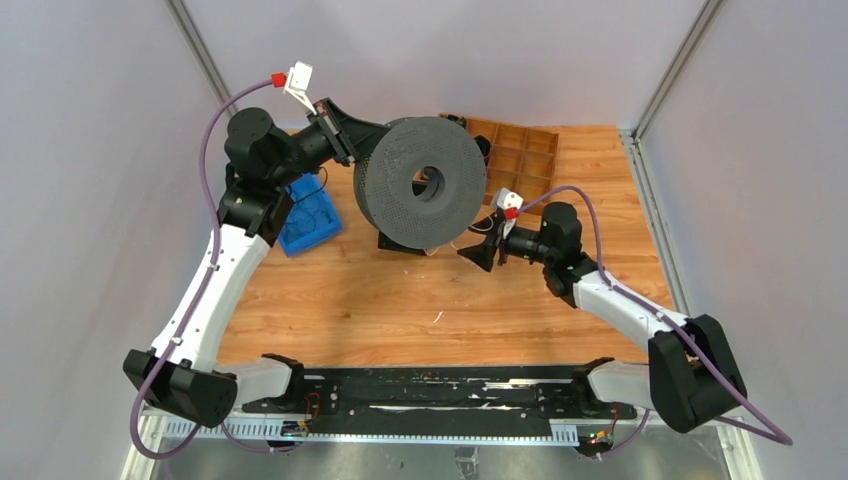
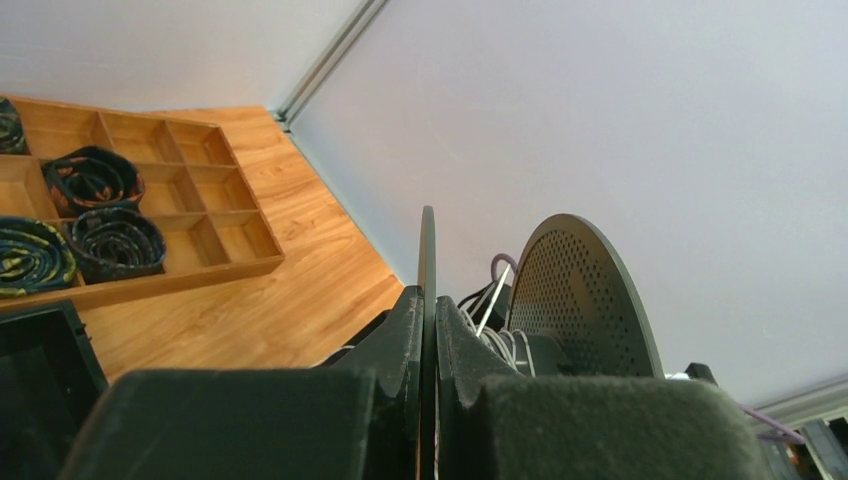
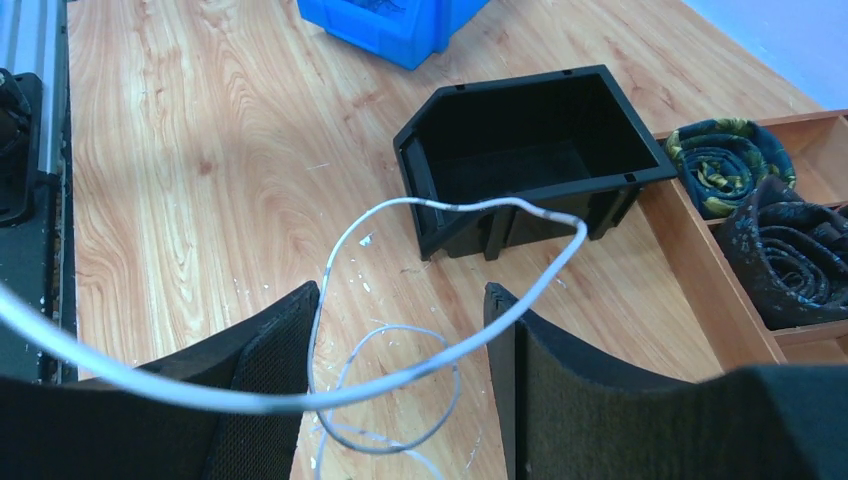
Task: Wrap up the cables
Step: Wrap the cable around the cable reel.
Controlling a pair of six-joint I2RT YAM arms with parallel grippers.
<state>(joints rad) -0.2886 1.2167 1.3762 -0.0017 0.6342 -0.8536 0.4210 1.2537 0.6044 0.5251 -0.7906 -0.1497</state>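
Noted left tool [image 2: 428, 300] clamped shut on the thin rim of one flange of a black perforated spool [image 1: 400, 190], holding it raised over the middle of the table [image 1: 400, 300]. Saw turns of white cable [image 2: 500, 345] on the hub between the two flanges in the left wrist view. Found right tool [image 3: 400, 295] just right of the spool and lower, fingers [image 3: 270, 360] standing wide apart, gripping nothing. Traced the same cable in the right wrist view: one strand arching across the gap between the fingers and sweeping off the left edge of frame, with smaller loose loops lower down, over the table. Cannot tell about contact between strand and fingers. Logged a black bin [image 3: 540, 130] on the table beneath the spool, a blue bin [image 1: 298, 240] further left under the left arm, and a wooden compartment tray [image 1: 525, 165] at the back, just right of the middle, with dark coiled bundles [image 2: 95, 180] in several compartments.
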